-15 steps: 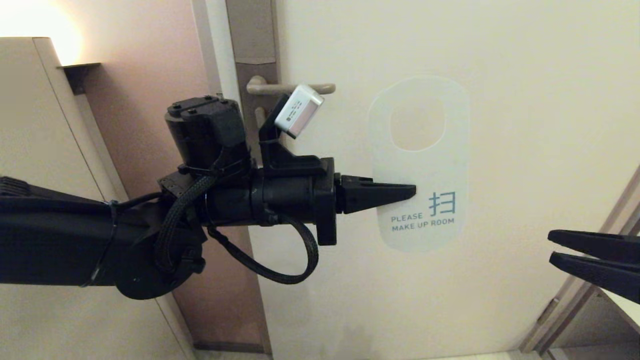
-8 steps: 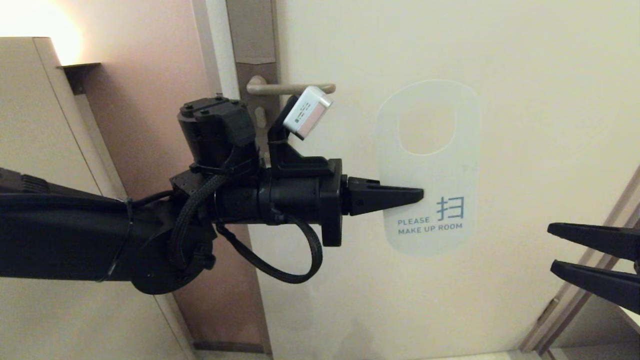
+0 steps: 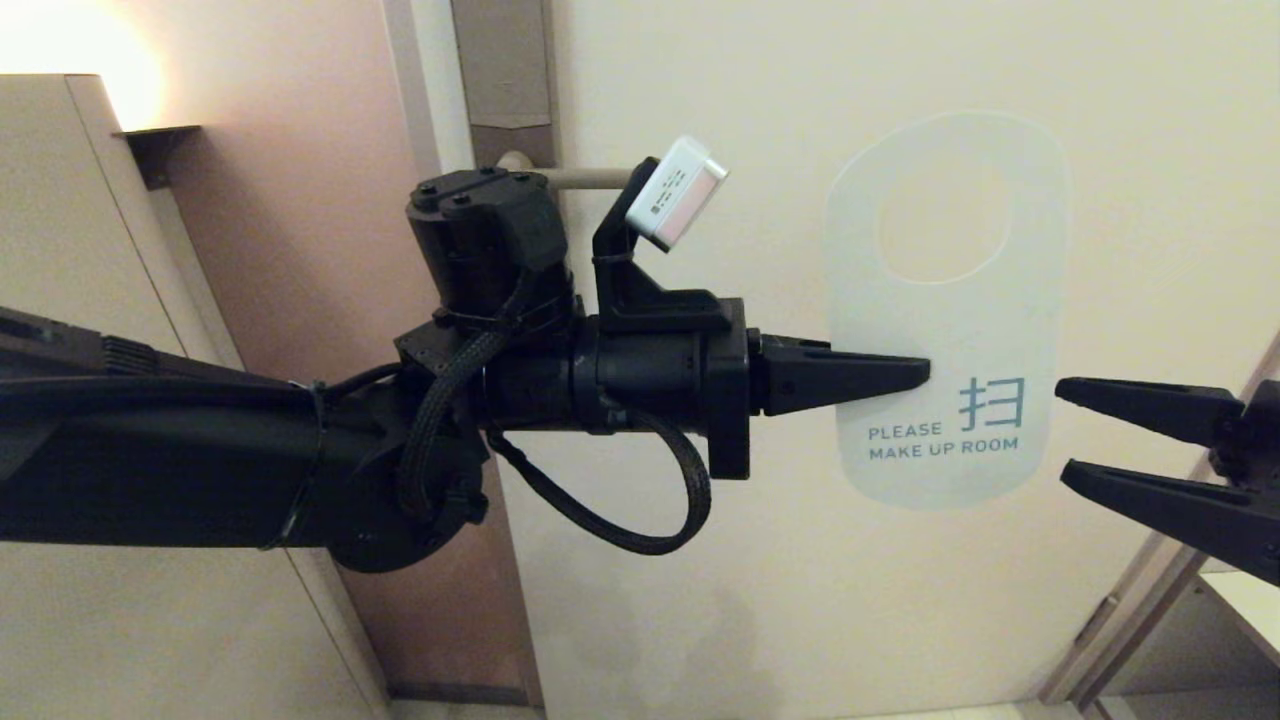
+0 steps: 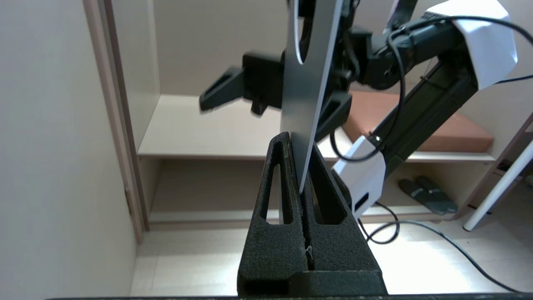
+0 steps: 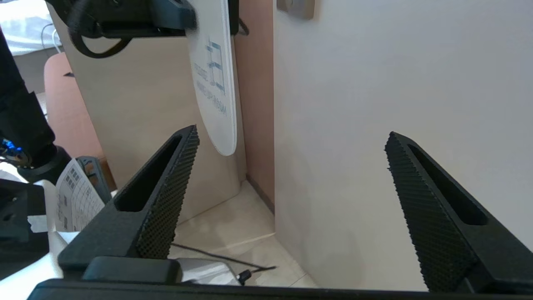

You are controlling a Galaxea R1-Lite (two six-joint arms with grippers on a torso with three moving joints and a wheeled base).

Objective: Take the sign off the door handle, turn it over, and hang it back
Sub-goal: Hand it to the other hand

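your left gripper point(image 3: 925, 372) is clamped on the side edge of the sign point(image 3: 950, 320), held upright off the door handle point(image 3: 590, 178), white "make up room" face showing. your right gripper point(image 3: 1062, 435) stands wide apart and empty, just beside the sign's far edge.

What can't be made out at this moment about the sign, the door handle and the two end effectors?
- Sign: its far face is turned from the head view and shows only as a dark sliver in the left wrist view.
- Door handle: its free end is hidden in the head view behind the left arm's camera.
- Right end effector: open; its arm is cut off by the head view's right edge.
- Left end effector: shut on the sign's edge.
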